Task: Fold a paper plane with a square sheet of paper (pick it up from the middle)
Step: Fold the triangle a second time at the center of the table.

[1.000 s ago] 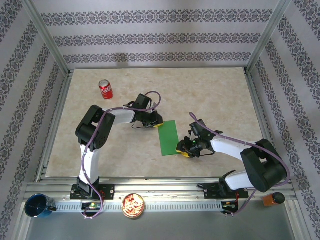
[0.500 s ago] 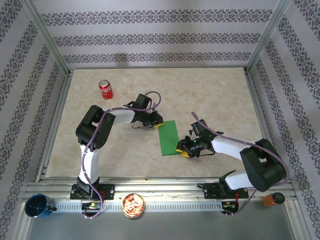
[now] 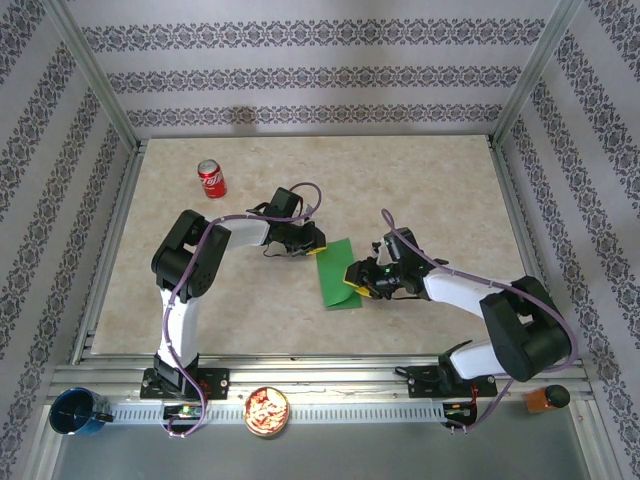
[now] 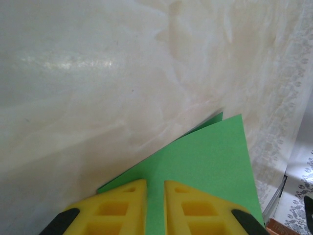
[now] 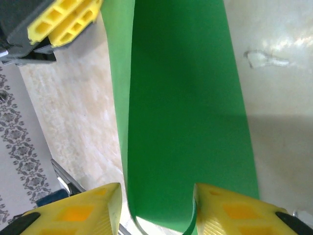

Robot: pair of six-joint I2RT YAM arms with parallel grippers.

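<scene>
The right hand (image 5: 156, 198) is released, its yellow fingers standing apart on either side of the curled-up near end of the thin bright green sheet of paper (image 5: 181, 98). The sheet is a narrow rectangle lying on the beige marbled table (image 3: 420, 190) between the two arms. The left hand (image 4: 155, 188) sits at the sheet's far left corner, fingers nearly together with green showing through the slit; I cannot tell whether it grips. A red soda can (image 3: 210, 178) stands well apart, far left.

The left gripper (image 4: 155, 188) covers the far left corner of the green paper (image 4: 205, 161).
</scene>
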